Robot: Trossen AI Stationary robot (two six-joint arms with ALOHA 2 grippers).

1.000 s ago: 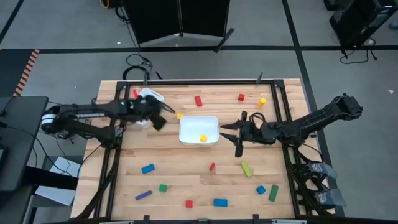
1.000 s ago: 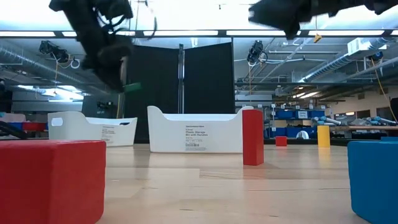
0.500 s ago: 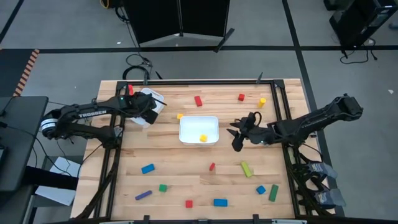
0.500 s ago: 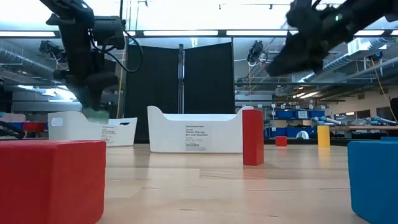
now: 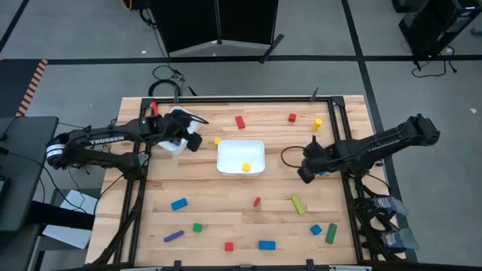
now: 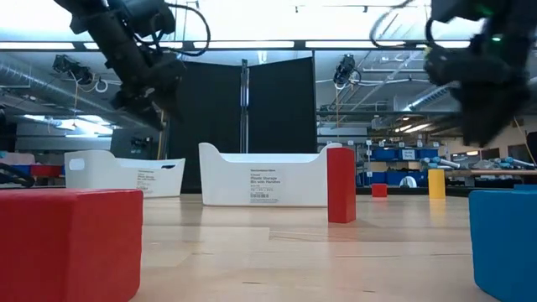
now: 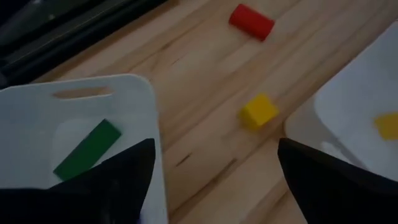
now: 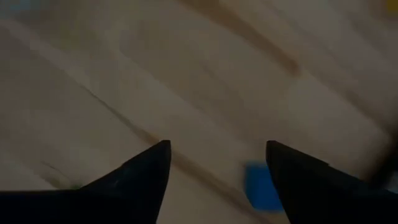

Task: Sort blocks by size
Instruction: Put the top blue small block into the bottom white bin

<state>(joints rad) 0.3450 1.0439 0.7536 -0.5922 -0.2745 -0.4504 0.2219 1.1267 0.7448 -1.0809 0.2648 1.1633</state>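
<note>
Coloured blocks lie scattered on the wooden table: red ones [image 5: 240, 121] and yellow ones [image 5: 318, 122] far, blue [image 5: 178, 204], green [image 5: 299, 204] and purple [image 5: 173, 235] ones near. A green bar [image 7: 87, 149] lies flat in the left white tray [image 7: 37, 118]. A yellow cube [image 5: 245, 167] sits in the centre white tray [image 5: 230, 150]. My left gripper [image 7: 214, 149] hovers open over the left tray's right edge, left of a yellow cube [image 7: 259, 111]. My right gripper [image 8: 216, 146] hovers open right of the centre tray [image 5: 303, 175], with a blue block [image 8: 261, 185] on the wood beyond it.
In the low view a red block [image 6: 67, 243] and a blue block [image 6: 503, 239] stand close to the table's near edge, and a red bar [image 6: 341, 184] stands upright before the centre tray [image 6: 260, 180]. Bare wood lies between the centre tray and the near blocks.
My left gripper carried the green bar left over the left tray, lowered, opened and let go; the bar now lies in the tray, and the gripper has risen back toward the centre tray. My right gripper has swung away from the centre tray toward the table's right and near side.
</note>
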